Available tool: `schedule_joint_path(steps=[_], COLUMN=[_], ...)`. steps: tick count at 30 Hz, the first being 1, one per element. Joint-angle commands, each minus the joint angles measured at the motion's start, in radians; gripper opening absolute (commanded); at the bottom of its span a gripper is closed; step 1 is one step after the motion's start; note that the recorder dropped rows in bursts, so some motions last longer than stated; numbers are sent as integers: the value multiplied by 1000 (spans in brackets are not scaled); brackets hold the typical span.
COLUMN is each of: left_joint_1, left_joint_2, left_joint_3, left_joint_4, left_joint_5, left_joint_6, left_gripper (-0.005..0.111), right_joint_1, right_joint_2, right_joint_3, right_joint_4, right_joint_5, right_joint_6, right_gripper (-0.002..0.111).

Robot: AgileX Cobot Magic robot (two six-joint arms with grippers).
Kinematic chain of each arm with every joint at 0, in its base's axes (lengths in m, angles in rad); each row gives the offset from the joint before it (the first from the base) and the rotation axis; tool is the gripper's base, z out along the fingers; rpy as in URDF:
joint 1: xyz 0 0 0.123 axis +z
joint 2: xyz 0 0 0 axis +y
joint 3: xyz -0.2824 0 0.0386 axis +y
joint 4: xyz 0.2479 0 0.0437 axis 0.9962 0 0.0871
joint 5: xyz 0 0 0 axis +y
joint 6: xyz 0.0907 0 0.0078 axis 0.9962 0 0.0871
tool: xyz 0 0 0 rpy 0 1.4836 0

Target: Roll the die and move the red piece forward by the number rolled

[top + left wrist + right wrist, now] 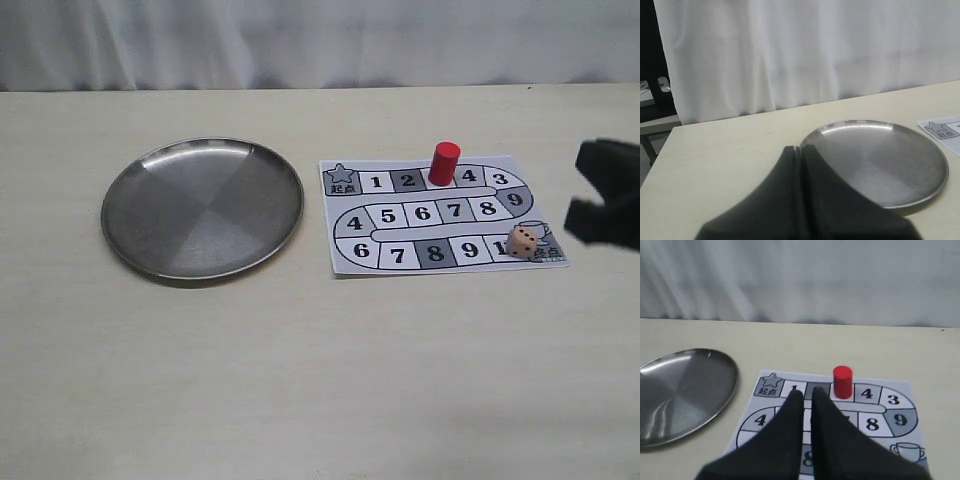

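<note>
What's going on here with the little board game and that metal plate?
A two-armed robot is playing a board game, but neither arm holds anything right now. The die lies on the paper board by its cup picture, and the red piece stands in the top row between squares 2 and 4. The right gripper is shut and empty beside the board; the left gripper, also shut, hangs by the steel plate.

The left gripper (799, 149) holds its dark fingers (787, 182) pressed together without a gap above the pale worktop (730, 155), tips overlapping the rim of a round metal plate (875, 160), with a corner of the printed board (945, 131) beside it and a white curtain (805, 50) behind.
</note>
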Motion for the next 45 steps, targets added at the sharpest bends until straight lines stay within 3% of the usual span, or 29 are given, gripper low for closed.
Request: schedule_joint_path(steps=[1, 7, 15, 21, 26, 37, 45], left_joint_1=[-2, -2, -2, -2, -2, -2, -2], left_joint_2=[-1, -1, -1, -1, -1, -1, -1], left_joint_3=[2, 2, 2, 2, 2, 2, 2], left_joint_4=[0, 0, 0, 0, 0, 0, 0], left_joint_5=[-9, -9, -9, -9, -9, -9, -9], left_joint_6=[-1, -1, -1, -1, -1, -1, -1], left_gripper=[0, 0, 0, 0, 0, 0, 0], right_joint_1=[-5, -5, -5, -5, -5, -8, -229], right_joint_2=[-161, -364, -577, -597, -597, -614, -754], right_joint_3=[181, 323, 385, 385, 385, 385, 385], right_joint_4=[0, 31, 76, 141, 413, 427, 427], right_joint_5=[-79, -31, 18, 110, 120, 122, 122], right_joint_6=[2, 4, 9, -5, -296, -320, -317], right_gripper=[5, 5, 5, 5, 5, 5, 5])
